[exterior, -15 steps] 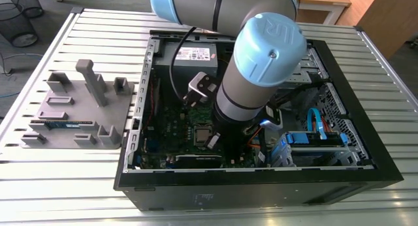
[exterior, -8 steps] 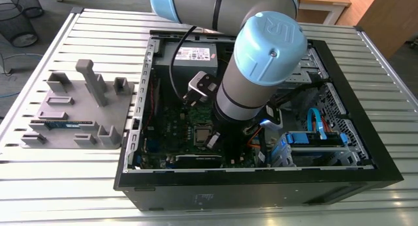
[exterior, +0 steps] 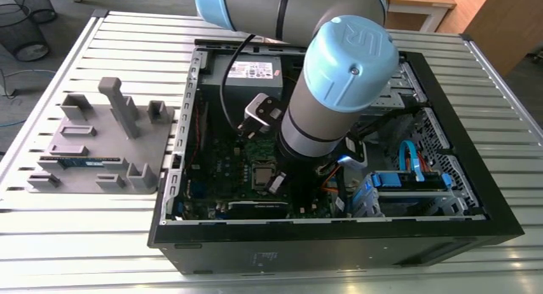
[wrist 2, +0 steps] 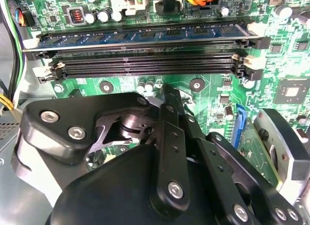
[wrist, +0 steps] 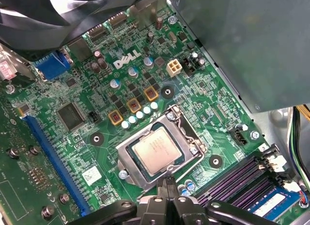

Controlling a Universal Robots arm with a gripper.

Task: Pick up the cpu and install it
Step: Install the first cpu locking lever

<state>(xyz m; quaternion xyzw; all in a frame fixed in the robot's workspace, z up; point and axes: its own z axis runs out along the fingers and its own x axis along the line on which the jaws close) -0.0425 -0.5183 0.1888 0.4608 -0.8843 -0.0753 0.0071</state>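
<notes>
**Cpu seated in the socket, gripper tips at its edge**

From my station I see the arm [exterior: 327,109] reaching down into the open computer case [exterior: 339,237], which lies on the slatted table [exterior: 85,243]; its wrist hangs over the middle of the motherboard [wrist: 72,138].

In the first wrist view the cpu [wrist: 156,150] lies flat in its socket with the silver top up; the socket's metal frame [wrist: 125,156] runs around all four sides; I see nothing resting on the chip.

The gripper [wrist: 168,182] stands just beside the socket edge nearest the memory slots [wrist: 232,179]; its fingers [wrist: 165,186] look pressed together at the tips with nothing pinched between them; whether the tips touch the frame I cannot tell.

In the second wrist view the gripper's black linkages fill the foreground, and beyond them one blue memory stick [wrist 2: 145,38] sits in the far slot.

At the exterior view's left the grey fixture plate [exterior: 93,132] lies beside the case; another memory stick [exterior: 81,160] lies on it.
</notes>
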